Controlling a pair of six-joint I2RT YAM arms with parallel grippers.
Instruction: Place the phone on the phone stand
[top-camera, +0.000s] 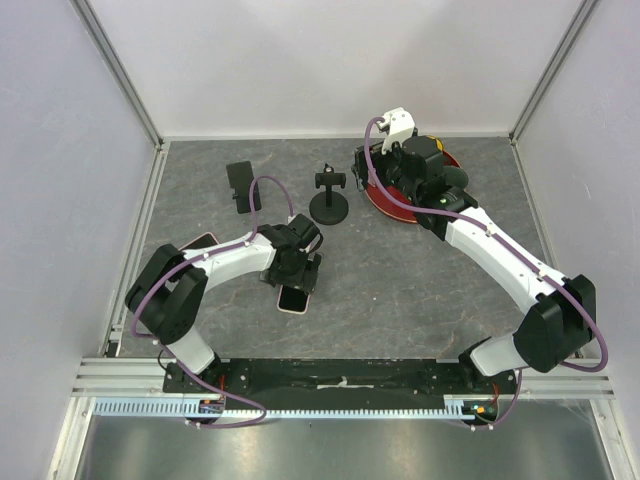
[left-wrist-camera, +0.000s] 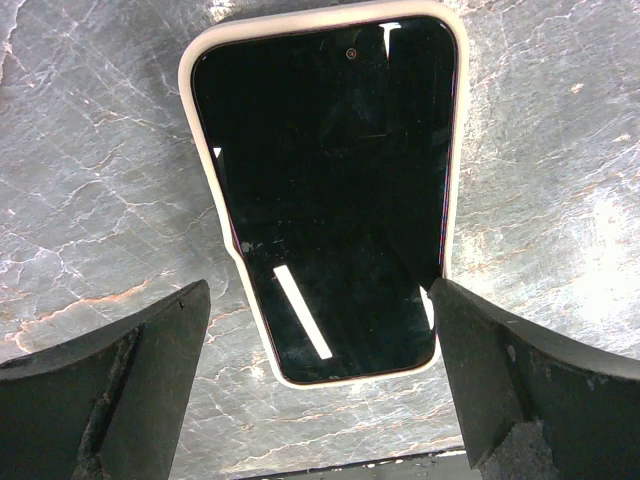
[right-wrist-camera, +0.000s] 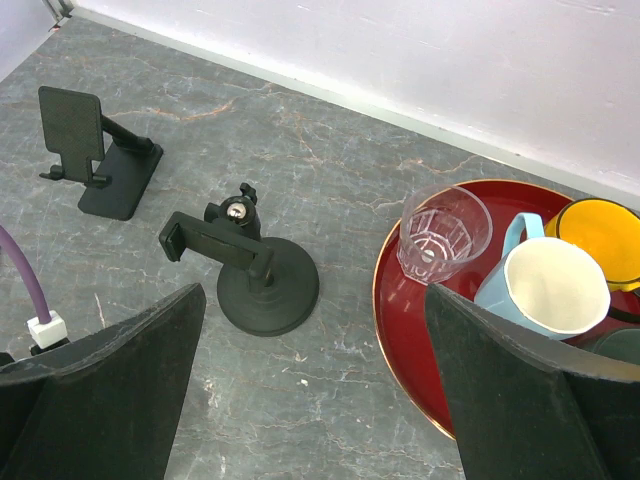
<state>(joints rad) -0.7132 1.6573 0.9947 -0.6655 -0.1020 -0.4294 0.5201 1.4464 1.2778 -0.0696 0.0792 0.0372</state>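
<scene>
Glossy black phone (left-wrist-camera: 330, 190), veined stone-look table (left-wrist-camera: 90, 150); clear glass tumbler (right-wrist-camera: 445, 235), glossy red tray (right-wrist-camera: 405, 330)

Left claw (top-camera: 297, 274) directly over the phone (top-camera: 292, 300), phone stand (top-camera: 242, 187) and round-base holder (top-camera: 330, 198) beyond

Phone flat on the table, two stands upright beyond it.
I see the phone (left-wrist-camera: 330, 200) lying face up on the grey marbled tabletop, near and left of centre, its dark glossy screen framed by a pale case. Farther back and to the left is a black folding stand (top-camera: 240, 185) with a flat plate tilted over a square base. Just right of that, a black clamp stand (top-camera: 330, 205) rises from a round base, apart from the phone.
</scene>
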